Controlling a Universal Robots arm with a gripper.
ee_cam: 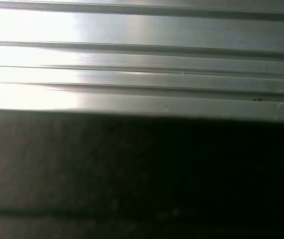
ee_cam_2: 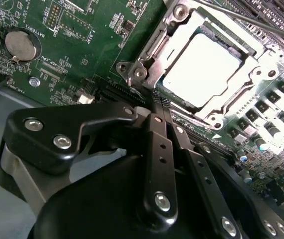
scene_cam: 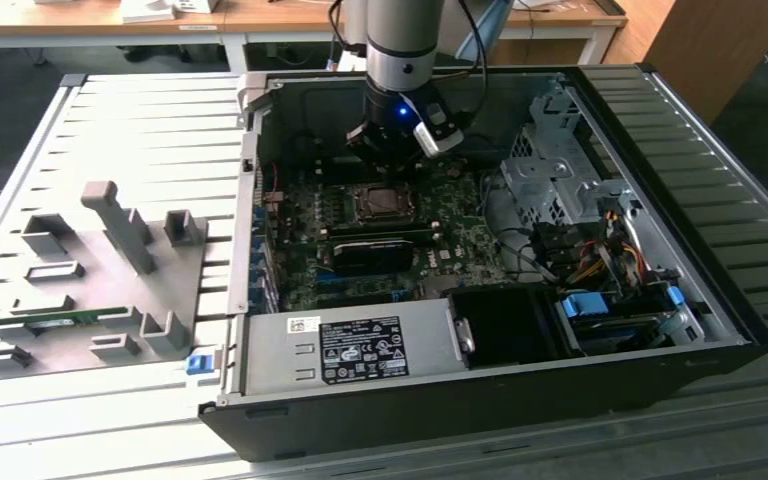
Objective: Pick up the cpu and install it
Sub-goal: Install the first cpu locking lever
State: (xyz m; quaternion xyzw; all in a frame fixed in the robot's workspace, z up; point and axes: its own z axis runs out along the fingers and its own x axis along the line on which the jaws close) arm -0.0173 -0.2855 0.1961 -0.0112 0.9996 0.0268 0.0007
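Silvery cpu (ee_cam_2: 204, 69) seated in socket (ee_cam_2: 261, 64) | jaws pressed together, empty | slatted table (scene_cam: 131, 120)

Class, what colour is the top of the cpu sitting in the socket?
Silvery-grey, seen best in the second wrist view: cpu.

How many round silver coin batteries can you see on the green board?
1. The coin battery sits on the green board in the second wrist view, off to the side of the cpu. Others may be hidden.

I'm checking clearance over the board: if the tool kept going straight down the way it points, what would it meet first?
Probably the metal socket frame beside the seated cpu, though depth is unclear.
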